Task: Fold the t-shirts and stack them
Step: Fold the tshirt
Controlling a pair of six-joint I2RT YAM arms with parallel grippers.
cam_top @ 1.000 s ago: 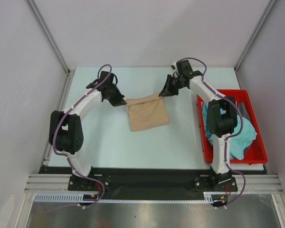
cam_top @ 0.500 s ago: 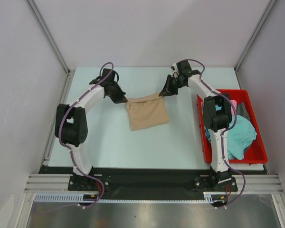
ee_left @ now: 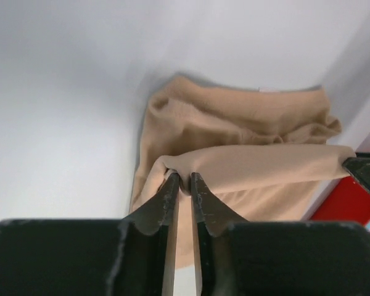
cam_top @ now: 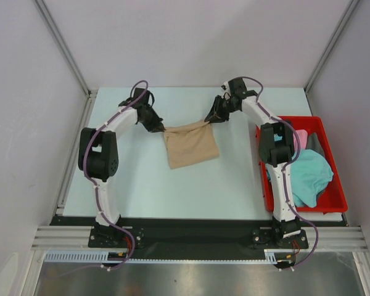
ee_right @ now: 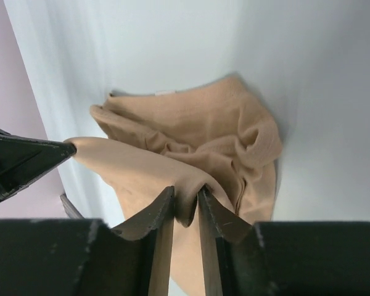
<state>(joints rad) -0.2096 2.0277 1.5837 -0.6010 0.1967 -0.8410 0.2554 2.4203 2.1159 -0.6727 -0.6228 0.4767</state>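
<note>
Left and right jaws each pinch narrow on a far corner of the tan t-shirt (cam_top: 191,148), its edge stretched between them over the table (cam_top: 172,191), so if one side lets go first the fold probably flops crooked.

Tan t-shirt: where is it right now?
In the top view the tan t-shirt lies mid-table toward the far edge, left of the red bin, its far corners pinched by the left gripper and the right gripper.
</note>
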